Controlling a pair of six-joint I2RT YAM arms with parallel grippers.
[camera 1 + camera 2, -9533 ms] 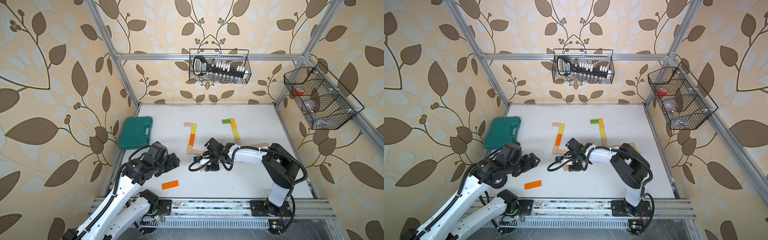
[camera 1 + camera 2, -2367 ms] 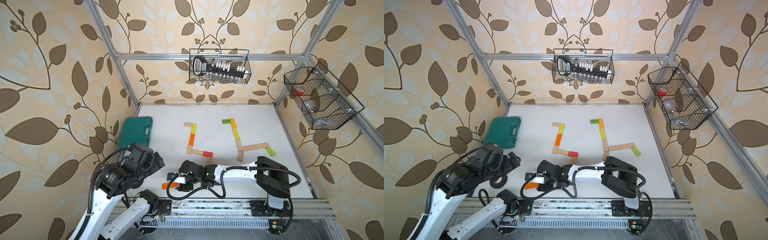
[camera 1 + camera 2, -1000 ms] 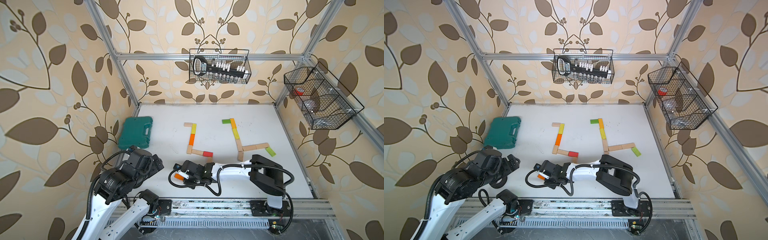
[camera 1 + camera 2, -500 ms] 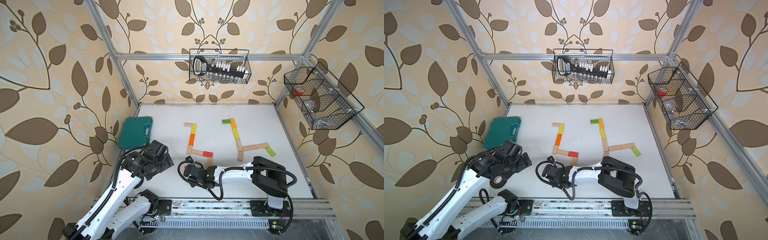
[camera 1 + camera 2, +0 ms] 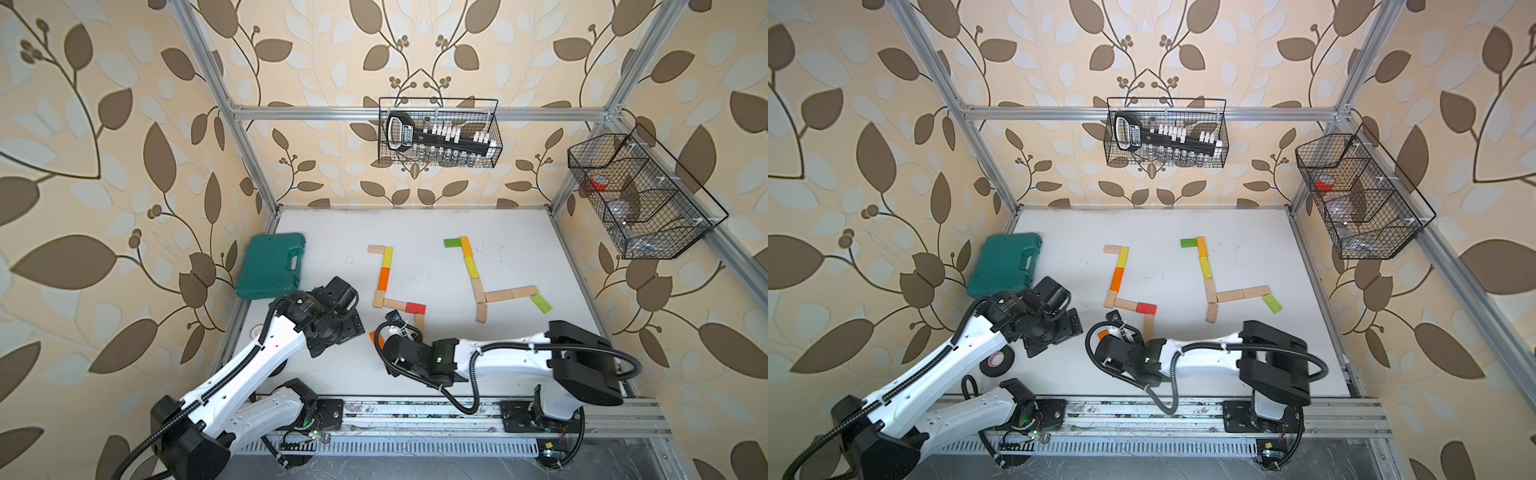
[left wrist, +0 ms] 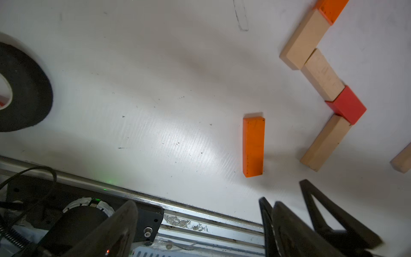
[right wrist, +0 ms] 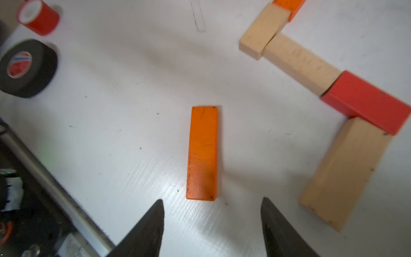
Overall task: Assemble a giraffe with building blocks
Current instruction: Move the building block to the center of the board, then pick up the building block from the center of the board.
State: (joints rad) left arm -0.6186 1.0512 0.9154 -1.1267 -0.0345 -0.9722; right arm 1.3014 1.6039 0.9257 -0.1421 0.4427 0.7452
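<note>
orange blocks (image 5: 383, 277), three; red block (image 5: 415, 308), one

Robot lab cell, aluminium frame (image 5: 316, 111), leaf-print walls (image 5: 104, 166), wire baskets (image 5: 440, 99)

Both our arms reach in over the near side, jaws apart.

Our left arm (image 5: 257, 353) climbs from its near-left base and slants toward the far right, its wrist bent so that the left gripper (image 6: 198, 203) tips downward, jaws spread wide and empty. Our right arm (image 5: 511, 357) lies low from its near-right base, with the forearm stretched leftward along the near edge. There the right gripper (image 7: 212, 199) turns toward the far left and tips down, jaws parted and empty. Our two wrists sit near each other without touching.
</note>
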